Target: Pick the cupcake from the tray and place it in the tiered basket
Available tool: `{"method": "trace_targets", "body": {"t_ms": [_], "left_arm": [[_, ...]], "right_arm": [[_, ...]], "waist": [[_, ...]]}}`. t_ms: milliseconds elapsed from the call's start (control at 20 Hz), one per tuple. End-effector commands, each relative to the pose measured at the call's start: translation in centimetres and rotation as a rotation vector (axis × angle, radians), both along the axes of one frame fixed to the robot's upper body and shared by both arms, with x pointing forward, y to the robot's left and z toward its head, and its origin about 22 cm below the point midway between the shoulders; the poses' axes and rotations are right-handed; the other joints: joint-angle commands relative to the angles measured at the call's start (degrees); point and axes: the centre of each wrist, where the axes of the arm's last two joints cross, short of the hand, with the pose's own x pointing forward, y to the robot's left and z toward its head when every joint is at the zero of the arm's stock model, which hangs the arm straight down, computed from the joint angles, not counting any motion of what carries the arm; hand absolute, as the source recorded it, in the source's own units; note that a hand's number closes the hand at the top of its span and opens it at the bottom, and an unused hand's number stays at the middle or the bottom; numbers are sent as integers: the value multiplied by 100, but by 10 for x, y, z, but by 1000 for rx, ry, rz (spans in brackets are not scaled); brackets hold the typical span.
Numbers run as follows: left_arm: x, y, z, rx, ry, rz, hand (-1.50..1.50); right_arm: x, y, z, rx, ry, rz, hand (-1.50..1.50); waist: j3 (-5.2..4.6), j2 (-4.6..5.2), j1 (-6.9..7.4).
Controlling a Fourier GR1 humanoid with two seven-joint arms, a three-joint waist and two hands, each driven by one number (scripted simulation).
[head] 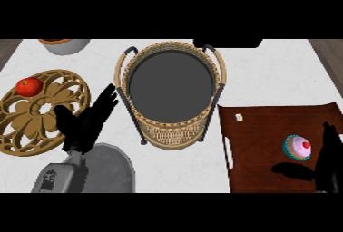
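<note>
Pink-frosted cupcake (298,147) sits near the dark brown rectangular tray's (258,131) middle, with bare tray to its left. The black right hand (330,154), spread wide, is just beside it and holds nothing.

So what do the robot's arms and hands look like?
Both hands are all black, with long thin fingers and a thumb. The left hand joins a smooth, rounded grey forearm with a small dark marking near its lower end. The right hand shows only at the picture's edge, and its forearm does not show. No cables are visible.
</note>
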Motion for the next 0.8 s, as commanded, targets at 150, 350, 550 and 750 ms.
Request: {"method": "trace_targets", "body": {"t_ms": [150, 350, 550, 750], "left_arm": [[2, -12, 7, 3, 1, 8, 0], [5, -2, 2, -12, -3, -3, 0], [0, 2, 13, 1, 3, 3, 0], [9, -9, 12, -8, -8, 16, 0]], "right_arm": [[14, 4, -30, 31, 18, 127, 150], [18, 15, -32, -23, 5, 162, 150], [19, 2, -14, -69, -31, 152, 150], [-2, 18, -33, -59, -26, 216, 150]], "waist": [[57, 41, 28], [54, 43, 21], [53, 34, 12], [53, 36, -11]]}}
